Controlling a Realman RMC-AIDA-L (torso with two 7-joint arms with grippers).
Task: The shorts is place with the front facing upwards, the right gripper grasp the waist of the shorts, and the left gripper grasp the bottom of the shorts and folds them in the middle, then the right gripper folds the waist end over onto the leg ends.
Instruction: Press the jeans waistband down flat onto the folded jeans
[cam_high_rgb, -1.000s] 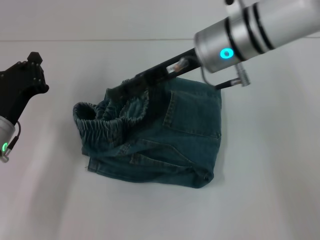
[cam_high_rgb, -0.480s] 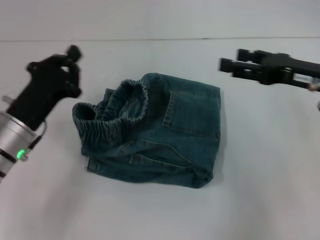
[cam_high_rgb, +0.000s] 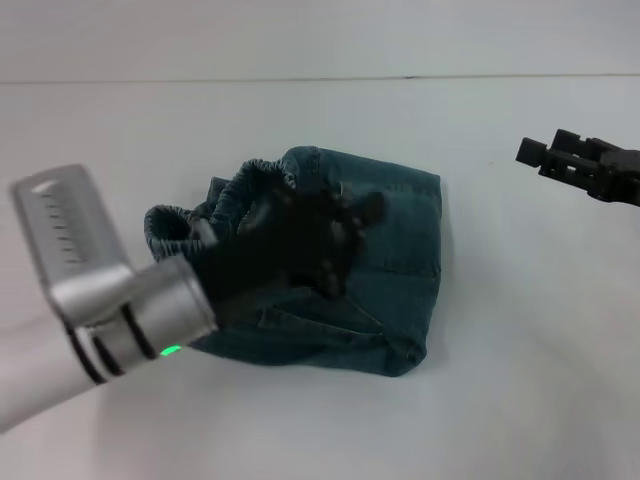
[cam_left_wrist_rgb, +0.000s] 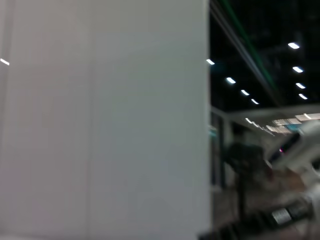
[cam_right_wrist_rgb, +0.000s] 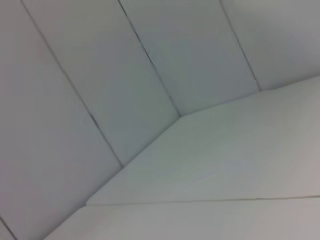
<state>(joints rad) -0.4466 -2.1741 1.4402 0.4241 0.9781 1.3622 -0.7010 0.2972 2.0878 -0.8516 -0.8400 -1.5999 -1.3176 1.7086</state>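
The blue denim shorts (cam_high_rgb: 400, 230) lie folded into a compact bundle in the middle of the white table (cam_high_rgb: 520, 380). Their gathered elastic waist (cam_high_rgb: 172, 228) bunches up on the left side of the bundle. My left gripper (cam_high_rgb: 325, 235) is a dark blur hovering over the centre of the shorts, its silver forearm (cam_high_rgb: 110, 300) reaching in from the lower left. My right gripper (cam_high_rgb: 548, 155) is off to the right of the shorts, apart from the fabric. Neither wrist view shows the shorts.
The table's far edge meets a white wall (cam_high_rgb: 300, 40). The left wrist view looks at a white panel (cam_left_wrist_rgb: 100, 120) and a dim room beyond. White wall panels (cam_right_wrist_rgb: 100, 75) and tabletop fill the right wrist view.
My right gripper let go of the waist and withdrew to the right. My left arm swung in from the left and now sits over the middle of the shorts.
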